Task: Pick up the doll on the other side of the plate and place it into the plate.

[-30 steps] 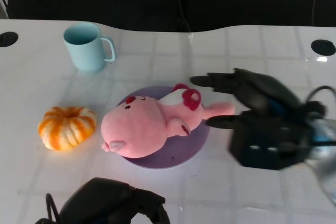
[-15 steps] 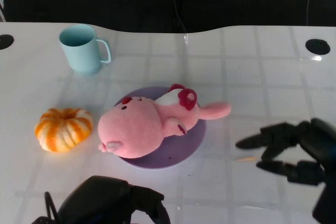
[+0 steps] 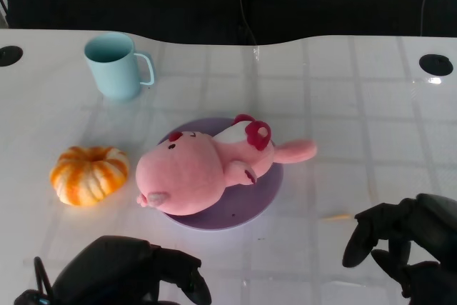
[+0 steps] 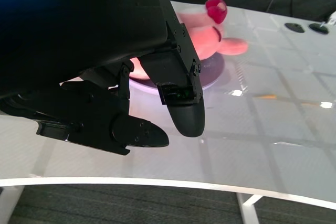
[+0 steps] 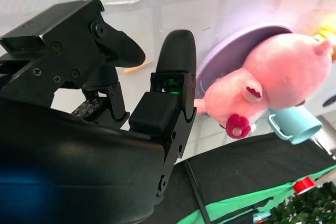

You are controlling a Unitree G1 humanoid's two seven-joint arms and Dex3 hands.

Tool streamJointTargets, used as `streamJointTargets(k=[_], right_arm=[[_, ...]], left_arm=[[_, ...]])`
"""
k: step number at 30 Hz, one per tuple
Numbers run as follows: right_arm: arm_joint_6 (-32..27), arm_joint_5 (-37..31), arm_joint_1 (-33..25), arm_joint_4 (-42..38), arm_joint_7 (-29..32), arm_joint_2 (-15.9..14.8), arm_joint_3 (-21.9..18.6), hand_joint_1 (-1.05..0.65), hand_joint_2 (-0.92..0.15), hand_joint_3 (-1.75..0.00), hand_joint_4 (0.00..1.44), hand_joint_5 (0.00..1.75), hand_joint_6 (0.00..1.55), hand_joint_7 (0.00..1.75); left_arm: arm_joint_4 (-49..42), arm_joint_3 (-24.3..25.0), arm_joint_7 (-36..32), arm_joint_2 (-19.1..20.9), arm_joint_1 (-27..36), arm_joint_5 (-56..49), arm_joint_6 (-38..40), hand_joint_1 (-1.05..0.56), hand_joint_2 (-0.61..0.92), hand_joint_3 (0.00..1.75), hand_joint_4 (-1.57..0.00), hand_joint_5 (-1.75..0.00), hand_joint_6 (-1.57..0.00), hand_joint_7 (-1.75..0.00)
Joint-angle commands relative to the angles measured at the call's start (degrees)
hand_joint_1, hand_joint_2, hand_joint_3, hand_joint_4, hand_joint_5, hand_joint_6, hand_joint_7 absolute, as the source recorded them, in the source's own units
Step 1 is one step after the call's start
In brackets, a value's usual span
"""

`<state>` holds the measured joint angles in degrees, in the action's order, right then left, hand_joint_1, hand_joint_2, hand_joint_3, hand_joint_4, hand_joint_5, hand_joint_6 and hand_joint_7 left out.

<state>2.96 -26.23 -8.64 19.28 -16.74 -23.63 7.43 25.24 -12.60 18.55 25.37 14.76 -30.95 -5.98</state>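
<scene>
Looking down from the head view, the pink plush pig doll with pink ears (image 3: 203, 169) is lying on its side across the round purple plate (image 3: 268, 191), its big head hanging slightly over the left rim and one foot poking past the far right edge onto the glossy white worktop (image 3: 357, 98). A light blue mug (image 3: 114, 64) is standing well apart toward the far left, and an orange-and-white striped pumpkin toy (image 3: 90, 173) is sitting just beside the plate on the left. The right robot hand (image 3: 403, 237) is hovering low at the near right, well clear of the doll, fingers nearly closed and grasping nothing; the left robot hand (image 3: 121, 276) is resting at the near edge, also holding nothing. In the left wrist view, the left robot hand (image 4: 136, 103) is showing released fingers above bare worktop, with the doll (image 4: 210, 32) and plate (image 4: 210, 72) beyond. In the right wrist view, the right robot hand (image 5: 142, 87) is hanging with fingers slightly apart, the doll (image 5: 273, 82) lying on the plate (image 5: 231, 51) ahead and the mug (image 5: 294, 121) past it. By my reckoning the placing is done; little seems left beyond parking the arms.
</scene>
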Motion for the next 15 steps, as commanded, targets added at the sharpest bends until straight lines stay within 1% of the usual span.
streamJointTargets(k=[1,4,7,10,15], right_arm=[[-0.41,-1.95,0.72,-0.37,-0.01,-1.30,0.38,-0.09,-0.40,-1.23,0.85,1.66,0.86,1.29],[-0.82,-3.70,0.99,-0.49,-0.18,-1.49,0.82,-0.13,-0.41,-1.20,0.83,1.66,0.81,1.38],[0.36,-5.04,1.53,-1.65,0.44,-1.92,0.95,-0.11,-0.44,-1.13,0.83,1.70,0.81,1.38],[-0.22,-5.37,1.92,-1.96,-0.09,-1.81,0.88,-0.10,-0.48,-1.06,0.81,1.74,0.80,1.39],[-0.15,-5.08,2.13,-2.50,-0.79,-1.94,0.94,-0.09,-0.50,-1.04,0.81,1.75,0.76,1.49]], left_arm=[[-0.66,1.07,-0.01,1.16,0.33,0.71,-0.89,-0.20,0.92,0.25,-0.67,-1.29,-0.87,-0.64],[-0.96,1.27,-0.36,0.95,0.46,1.03,-1.68,-0.20,0.92,0.26,-0.68,-1.28,-0.87,-0.65],[-1.12,1.46,-0.32,0.89,0.62,1.37,-2.31,-0.20,0.92,0.26,-0.68,-1.28,-0.87,-0.66],[-1.33,1.59,-0.44,0.90,0.59,1.28,-2.75,-0.20,0.92,0.25,-0.68,-1.28,-0.86,-0.68],[-1.95,1.56,-0.37,0.64,0.36,0.93,-2.88,-0.20,0.92,0.23,-0.69,-1.27,-0.85,-0.70]])
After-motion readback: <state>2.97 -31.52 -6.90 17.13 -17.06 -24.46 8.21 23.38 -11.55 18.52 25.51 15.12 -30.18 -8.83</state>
